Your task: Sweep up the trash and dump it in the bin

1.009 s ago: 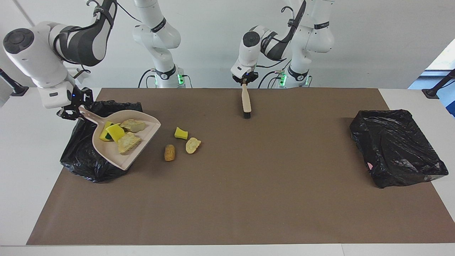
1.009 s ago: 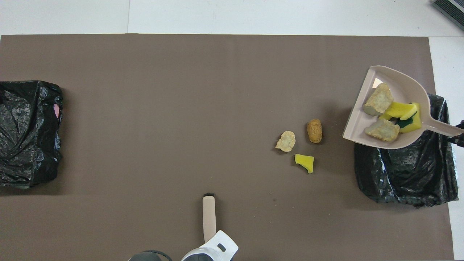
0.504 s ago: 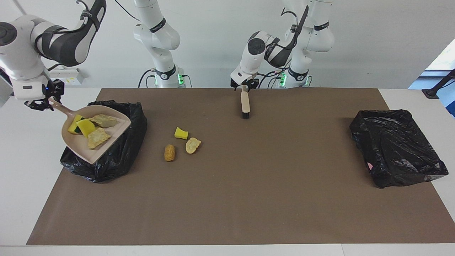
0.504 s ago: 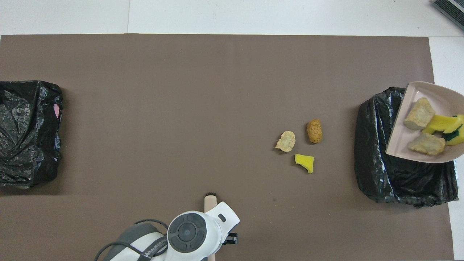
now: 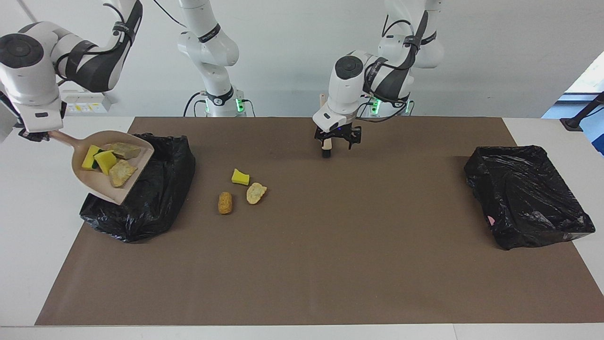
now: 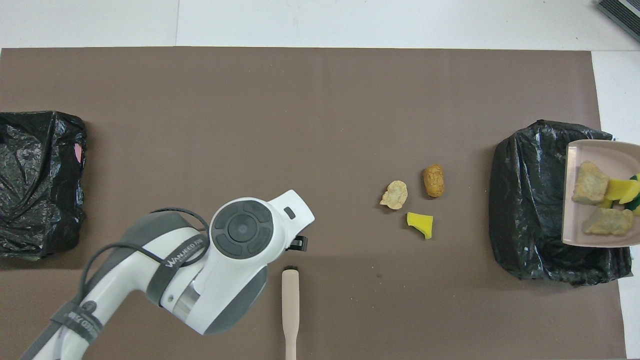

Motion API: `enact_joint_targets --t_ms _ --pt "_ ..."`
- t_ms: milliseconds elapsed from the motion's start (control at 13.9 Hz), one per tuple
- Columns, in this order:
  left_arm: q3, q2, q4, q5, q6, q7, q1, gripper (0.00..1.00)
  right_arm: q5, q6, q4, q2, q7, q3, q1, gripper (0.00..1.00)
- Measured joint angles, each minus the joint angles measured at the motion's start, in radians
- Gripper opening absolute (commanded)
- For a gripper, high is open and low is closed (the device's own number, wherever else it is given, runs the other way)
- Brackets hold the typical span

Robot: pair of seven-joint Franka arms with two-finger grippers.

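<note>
Well, the left claw (image 5: pixel 336 141) has just let go of the brush (image 6: pixel 290 305) — now lying on the desk (image 5: pixel 330 264) — and is hovering wide above it. The right claw (image 5: pixel 34 136), clamped on the dustpan (image 5: pixel 101 186), has swung it over the bin (image 5: pixel 155 189), so dumping looks imminent. Three scraps of trash (image 5: pixel 240 177) remain unswept beside the bin. "WANJEED" is showing on an arm strap.

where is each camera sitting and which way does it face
Facing view: high across the table, looking at the robots; both arms show, the right gripper holding the dustpan over a bin, the left gripper open above the brush.
Overhead view: above the robots' end, looking forward and steeply down; only the left arm shows.
Shared: the brush, three loose scraps, the dustpan and both bins, turned half round.
</note>
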State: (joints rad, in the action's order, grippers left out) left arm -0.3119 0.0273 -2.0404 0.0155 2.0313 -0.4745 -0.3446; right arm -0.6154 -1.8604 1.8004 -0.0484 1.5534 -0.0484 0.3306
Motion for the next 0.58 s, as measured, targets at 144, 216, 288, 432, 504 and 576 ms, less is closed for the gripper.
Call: enact_joint_targets --t_ms 144,216,288,432,504,576 --pt "0.101 -0.001 0.092 0.016 -0.064 0.092 0.001 1.00 -0.027 -0.007 0.016 0.006 0.000 0.001 -0.010 0.00" --pt "0.153 -0.002 0.140 0.017 -0.113 0.154 0.003 1.00 -0.048 -0.012 0.019 0.007 0.001 0.002 -0.012 0.00" --pt "0.199 -0.004 0.187 0.017 -0.164 0.208 0.006 1.00 -0.077 -0.029 0.022 0.008 0.001 0.003 -0.016 0.00" --pt "0.264 -0.007 0.275 0.018 -0.235 0.283 0.034 1.00 -0.110 -0.056 0.025 0.009 0.001 0.004 -0.026 0.00" --pt "0.277 -0.009 0.311 0.018 -0.259 0.306 0.060 1.00 -0.117 -0.059 0.026 0.009 0.001 0.005 -0.028 0.00" --pt "0.281 -0.011 0.348 0.018 -0.291 0.337 0.092 1.00 -0.132 -0.062 0.027 0.009 0.001 0.005 -0.030 0.00"
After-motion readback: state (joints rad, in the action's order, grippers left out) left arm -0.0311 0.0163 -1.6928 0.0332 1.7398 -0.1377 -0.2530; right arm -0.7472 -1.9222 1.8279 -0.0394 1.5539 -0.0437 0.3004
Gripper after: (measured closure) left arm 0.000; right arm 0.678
